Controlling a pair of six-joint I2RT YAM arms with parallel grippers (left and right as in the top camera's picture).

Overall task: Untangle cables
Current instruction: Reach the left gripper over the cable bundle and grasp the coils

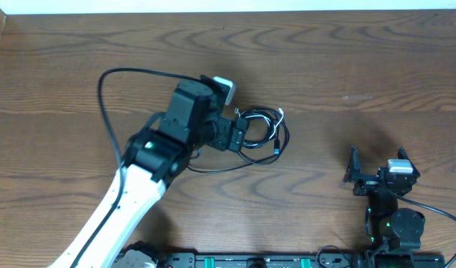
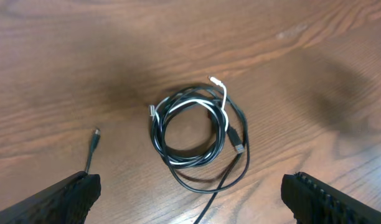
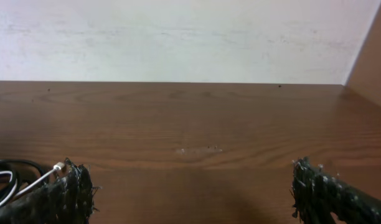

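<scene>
Near table (image 1: 325, 59) centre, cables (image 2: 158, 134) are lying coiled; left gripper (image 2: 190, 185) is hovering open at their nine o'clock, right gripper (image 3: 190, 180) sitting open at four o'clock

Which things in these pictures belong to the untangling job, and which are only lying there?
For the job:
- black cables and white cable, coiled together
- left gripper, open above them

Not for the job:
- right gripper, open, off to the side
- thick black wire on the left arm
- table
</scene>
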